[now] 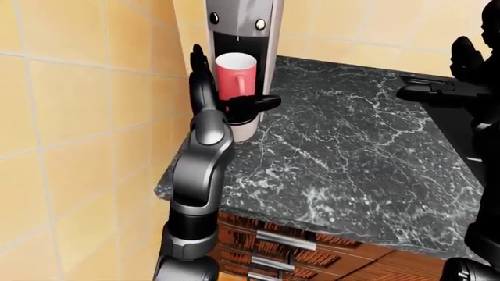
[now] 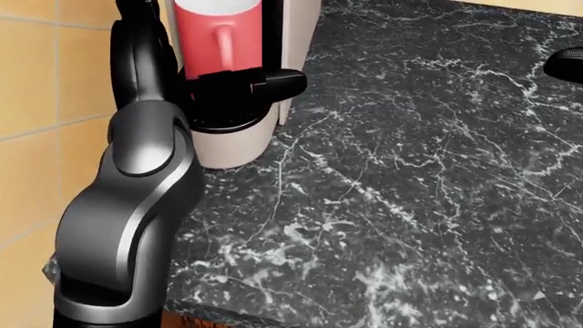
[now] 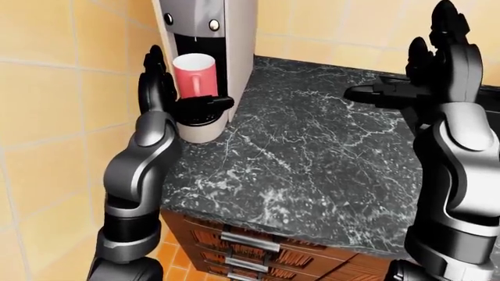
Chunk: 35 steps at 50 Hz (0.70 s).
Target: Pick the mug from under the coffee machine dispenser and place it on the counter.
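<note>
Reaching: left hand (image 1: 227,93) up at the coffee machine (image 1: 242,23), upper left-centre of the left-eye view, grasp step in hand, mug not yet lifted.
Mug: red mug (image 1: 236,75) stands on the machine's drip tray (image 2: 223,126) under the dispenser, handle turned toward the camera; not on the counter yet.
Left hand state: fingers spread, not clenched; tall fingers (image 1: 201,73) stand on the mug's left side, one finger (image 1: 254,104) runs across low in front of it at the base; whether they touch the mug, cannot tell.
Right hand: right hand (image 3: 422,82) raised at the right edge of the right-eye view, fingers spread, holding nothing, well apart from the mug.
Counter: dark marble counter (image 1: 344,152) fills the middle of the views, bare marble just right of the machine.
Below: wooden drawers (image 3: 258,246) with metal handles under the counter edge, bottom of frame.
Next move (judgement): close the left fingers round the mug body, draw it out toward the camera clear of the dispenser, then set it down on the marble to the right.
Risk (judgement): low finger could snag the tray; handle sits in the grip path.
</note>
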Available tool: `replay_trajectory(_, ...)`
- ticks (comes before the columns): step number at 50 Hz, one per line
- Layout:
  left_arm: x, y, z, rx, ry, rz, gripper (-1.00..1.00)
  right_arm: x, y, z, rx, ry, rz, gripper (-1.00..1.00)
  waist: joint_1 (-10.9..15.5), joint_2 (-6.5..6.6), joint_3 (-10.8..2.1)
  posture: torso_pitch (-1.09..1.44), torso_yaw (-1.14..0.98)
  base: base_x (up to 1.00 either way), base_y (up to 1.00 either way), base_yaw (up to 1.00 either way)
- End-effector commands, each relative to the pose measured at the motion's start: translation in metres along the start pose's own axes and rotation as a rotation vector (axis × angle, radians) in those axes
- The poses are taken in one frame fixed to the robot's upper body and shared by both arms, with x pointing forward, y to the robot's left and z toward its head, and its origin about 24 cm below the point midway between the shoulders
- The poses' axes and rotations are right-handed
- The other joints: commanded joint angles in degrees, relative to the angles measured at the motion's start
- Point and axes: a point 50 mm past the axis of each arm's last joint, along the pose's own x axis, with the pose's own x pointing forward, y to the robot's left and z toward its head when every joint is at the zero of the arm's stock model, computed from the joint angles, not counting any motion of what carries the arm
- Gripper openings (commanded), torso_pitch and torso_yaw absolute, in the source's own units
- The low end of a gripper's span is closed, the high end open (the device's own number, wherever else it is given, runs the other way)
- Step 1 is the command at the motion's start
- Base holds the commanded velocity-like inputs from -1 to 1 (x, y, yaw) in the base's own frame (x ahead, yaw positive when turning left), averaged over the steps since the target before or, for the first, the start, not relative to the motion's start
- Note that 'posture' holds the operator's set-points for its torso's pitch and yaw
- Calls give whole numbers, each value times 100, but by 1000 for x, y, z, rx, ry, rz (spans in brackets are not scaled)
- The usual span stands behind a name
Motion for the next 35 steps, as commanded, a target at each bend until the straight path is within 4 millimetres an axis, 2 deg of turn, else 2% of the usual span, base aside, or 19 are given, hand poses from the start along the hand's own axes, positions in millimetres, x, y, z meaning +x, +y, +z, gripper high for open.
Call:
replay_trajectory(1,-7,-8,20,-39,-89,-40,100,-1,-3,22,-7,-96,-12,100,-10,-34,-156,0,0,0,0,0)
replay_trajectory(8,-11,-14,18,-38,-84,-37,100,-1,-5,23,-5,-98,-16,100,-6,-45,-152,0,0,0,0,0)
replay_trajectory(10,-11,-14,17,-39,-79,-36,65,-1,-5,22,-5,-98,-17,100,-5,-50,-151,0,0,0,0,0)
replay_trajectory(11,-11,-14,18,-41,-82,-34,30,-1,-5,22,-5,-98,-17,100,-5,-51,-151,0,0,0,0,0)
replay_trajectory(12,-11,-14,18,-41,-82,-33,19,-1,-5,22,-6,-98,-17,100,-7,-51,-151,0,0,0,0,0)
replay_trajectory(13,-11,-13,17,-39,-81,-30,-5,-2,-4,22,-6,-99,-16,100,-7,-50,-153,0,0,0,0,0)
replay_trajectory(14,-12,-13,18,-38,-82,-30,-18,-2,-5,22,-6,-99,-17,100,-6,-48,-155,0,0,0,0,0)
replay_trajectory(15,-12,-13,16,-38,-79,-29,-40,-1,-5,23,-6,-100,-17,100,-6,-48,-155,0,0,0,0,0)
replay_trajectory(23,-14,-14,15,-36,-76,-31,-57,-1,-6,23,-6,-101,-20,100,18,-67,-133,0,0,0,0,0)
replay_trajectory(35,-16,-16,14,-39,-72,-39,-64,-2,-6,23,-6,-101,-21,100,23,-74,-140,0,0,0,0,0)
